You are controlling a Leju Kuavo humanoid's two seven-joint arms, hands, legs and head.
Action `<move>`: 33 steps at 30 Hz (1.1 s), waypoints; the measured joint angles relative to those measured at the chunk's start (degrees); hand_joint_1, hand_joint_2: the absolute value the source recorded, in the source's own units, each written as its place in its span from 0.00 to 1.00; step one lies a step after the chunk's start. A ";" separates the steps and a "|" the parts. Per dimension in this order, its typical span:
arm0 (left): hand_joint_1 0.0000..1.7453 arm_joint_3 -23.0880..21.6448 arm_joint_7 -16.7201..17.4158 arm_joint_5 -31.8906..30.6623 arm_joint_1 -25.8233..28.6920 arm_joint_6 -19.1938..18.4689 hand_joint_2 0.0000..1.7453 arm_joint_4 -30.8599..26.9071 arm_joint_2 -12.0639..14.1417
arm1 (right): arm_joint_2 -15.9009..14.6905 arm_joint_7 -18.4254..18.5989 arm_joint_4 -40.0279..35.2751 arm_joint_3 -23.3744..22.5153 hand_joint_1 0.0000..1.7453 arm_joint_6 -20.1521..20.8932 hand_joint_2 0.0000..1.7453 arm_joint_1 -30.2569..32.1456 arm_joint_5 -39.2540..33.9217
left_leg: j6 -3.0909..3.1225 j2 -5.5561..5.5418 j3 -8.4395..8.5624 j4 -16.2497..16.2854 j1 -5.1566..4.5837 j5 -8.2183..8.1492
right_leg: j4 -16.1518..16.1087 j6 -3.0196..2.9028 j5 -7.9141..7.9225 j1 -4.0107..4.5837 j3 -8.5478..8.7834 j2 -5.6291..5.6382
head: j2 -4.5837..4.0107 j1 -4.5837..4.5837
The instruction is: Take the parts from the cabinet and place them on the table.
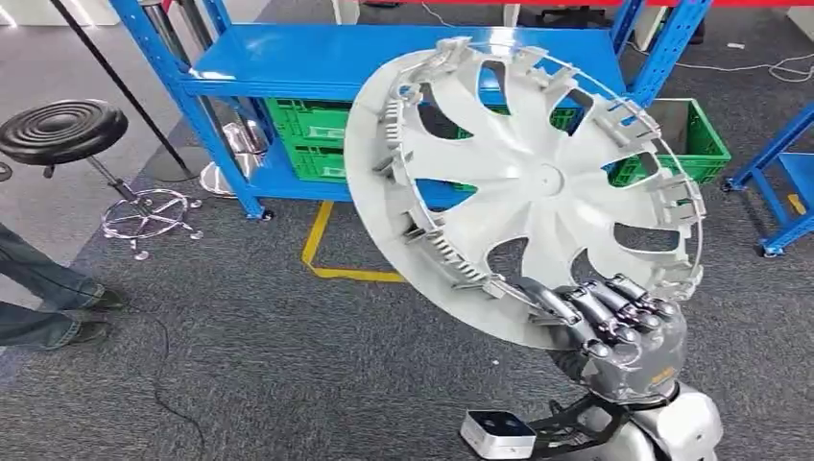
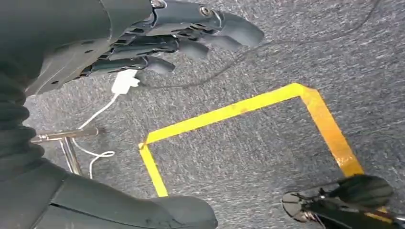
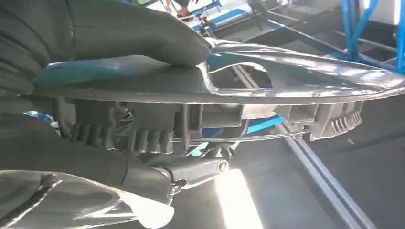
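Right hand (image 1: pixel 624 331): grips the lower rim of the grey wheel cover (image 1: pixel 523 182), thumb (image 3: pixel 143 36) pressed on its face.
Wheel cover: held tilted above the carpet, before the blue shelf (image 1: pixel 384 53).
Left hand (image 2: pixel 157 36): empty, fingers loosely curled over the floor.

— What is being hidden in the head view?
— Much of the blue cabinet (image 1: pixel 403 67) and its green crates (image 1: pixel 309 134) is covered by the wheel cover (image 1: pixel 523 187), mid-frame.

— And at the left edge?
— A person's legs (image 1: pixel 43 298) are cut off there.

— The right wrist view?
— The right hand (image 3: pixel 119 43) is cropped; the cover's far rim is blurred.
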 joint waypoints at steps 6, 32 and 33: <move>0.00 0.48 0.85 0.33 -0.06 0.20 1.00 0.00 0.26 | 0.79 0.00 0.85 0.46 1.00 0.00 1.00 -0.80 0.42 | 1.89 -0.19 3.29 -7.89 -0.42 1.00 | 0.39 1.96 0.87 0.22 -1.11 0.10 | 0.00 -0.07; 0.00 0.94 -0.52 -2.08 -0.24 -0.13 1.00 0.00 0.42 | 0.90 0.02 1.53 0.70 1.00 -0.02 1.00 -0.62 1.22 | 2.07 -0.10 0.99 -7.88 -0.63 3.24 | 0.66 1.60 -0.24 0.47 -0.66 0.60 | 0.00 0.00; 0.00 0.94 -0.48 -2.14 -0.24 -0.09 1.00 0.00 0.42 | 0.90 0.02 1.53 0.70 1.00 -0.02 1.00 -0.62 1.22 | 1.99 -0.10 0.97 -7.88 -0.64 3.22 | 0.66 1.52 -0.24 0.46 -0.68 0.59 | 0.00 0.00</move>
